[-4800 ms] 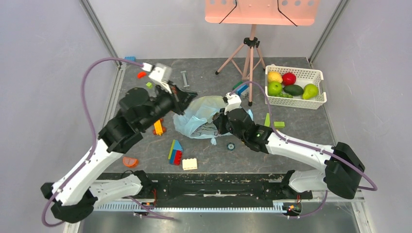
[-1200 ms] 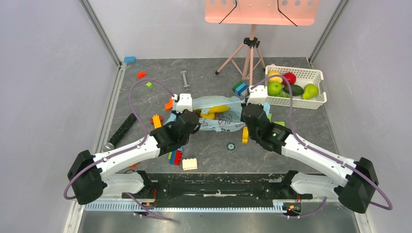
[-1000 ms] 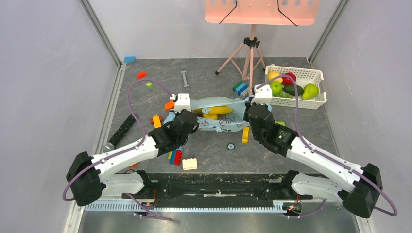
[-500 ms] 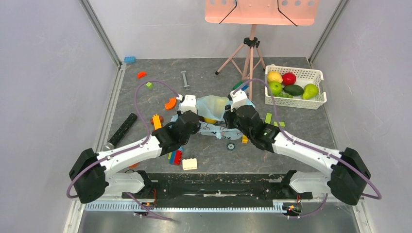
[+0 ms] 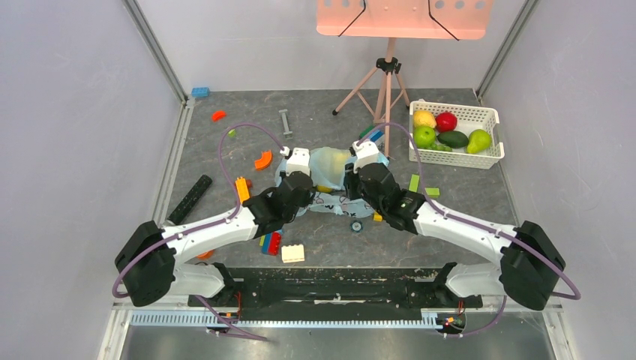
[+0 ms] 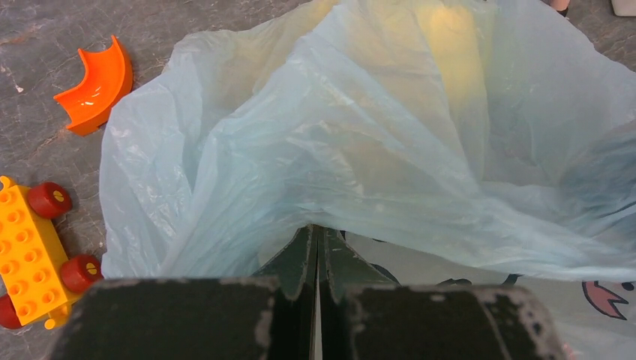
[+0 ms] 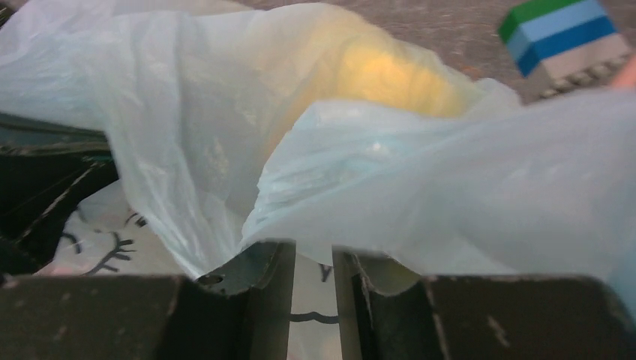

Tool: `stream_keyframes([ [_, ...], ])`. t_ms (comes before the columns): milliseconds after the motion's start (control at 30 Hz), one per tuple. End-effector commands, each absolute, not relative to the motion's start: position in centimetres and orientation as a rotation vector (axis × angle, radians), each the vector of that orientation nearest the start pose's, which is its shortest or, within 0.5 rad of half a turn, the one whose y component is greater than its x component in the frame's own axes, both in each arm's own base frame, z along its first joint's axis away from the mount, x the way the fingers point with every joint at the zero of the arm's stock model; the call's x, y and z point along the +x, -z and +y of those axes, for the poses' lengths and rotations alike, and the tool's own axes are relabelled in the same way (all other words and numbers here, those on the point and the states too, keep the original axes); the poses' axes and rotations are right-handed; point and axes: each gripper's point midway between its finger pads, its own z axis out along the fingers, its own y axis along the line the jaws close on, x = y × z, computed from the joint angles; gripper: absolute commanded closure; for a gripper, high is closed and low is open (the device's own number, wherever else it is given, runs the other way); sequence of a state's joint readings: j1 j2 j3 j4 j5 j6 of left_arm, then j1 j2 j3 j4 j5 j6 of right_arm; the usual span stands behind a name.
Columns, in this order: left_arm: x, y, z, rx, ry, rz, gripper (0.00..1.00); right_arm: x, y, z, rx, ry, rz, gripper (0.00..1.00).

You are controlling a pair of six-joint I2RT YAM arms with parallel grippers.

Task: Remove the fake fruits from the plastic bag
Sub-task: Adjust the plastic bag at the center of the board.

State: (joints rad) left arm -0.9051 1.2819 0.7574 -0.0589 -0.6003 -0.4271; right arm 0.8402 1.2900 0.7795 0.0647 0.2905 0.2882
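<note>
The light-blue plastic bag [image 5: 330, 161] lies bunched mid-table between my two grippers. My left gripper [image 5: 307, 174] is shut on a fold of its film; in the left wrist view its jaws [image 6: 316, 229] are pressed together under the bag [image 6: 360, 150]. My right gripper [image 5: 355, 168] holds nothing; its jaws [image 7: 313, 251] stand a narrow gap apart with film [image 7: 450, 180] draped over the tips. Yellow fruit glows through the film [image 6: 450, 67] [image 7: 367, 75]; a yellow bit shows at the bag's near edge [image 5: 324, 187]. The other fake fruits are hidden.
A white basket [image 5: 491, 157] with apples, avocado and pear stands back right. A tripod [image 5: 386, 90] stands behind the bag. Blocks lie around: orange curve [image 5: 262, 159] [image 6: 94, 86], yellow wheeled block [image 5: 242, 187] [image 6: 34, 255], stacked block [image 5: 271, 240], cream block [image 5: 292, 253], green-blue block [image 7: 562, 30].
A second ago the grippers held the bag stretched wide with the banana bunch showing. They have since moved toward each other; the bag is slack and bunched, covering the fruit.
</note>
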Motion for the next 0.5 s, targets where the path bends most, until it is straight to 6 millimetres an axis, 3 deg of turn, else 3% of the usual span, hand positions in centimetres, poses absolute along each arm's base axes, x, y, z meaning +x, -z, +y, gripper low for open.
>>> stream_keyframes([
  [0,29.4,-15.8,-23.0,0.107,0.208,1.976,0.98,31.2,-20.8,23.3,-0.130,-0.300,1.874,0.74],
  [133,29.5,-16.2,-23.2,0.106,0.219,1.969,0.98,30.7,-23.8,23.1,-0.109,-0.363,1.801,0.72],
  [333,29.9,-17.3,-23.8,0.114,0.237,1.954,0.98,27.9,-26.1,26.2,-0.293,-0.611,1.748,0.50],
  [467,30.1,-18.0,-24.1,0.116,0.242,1.944,0.98,25.6,-26.5,28.1,-0.439,-0.743,1.737,0.45],
])
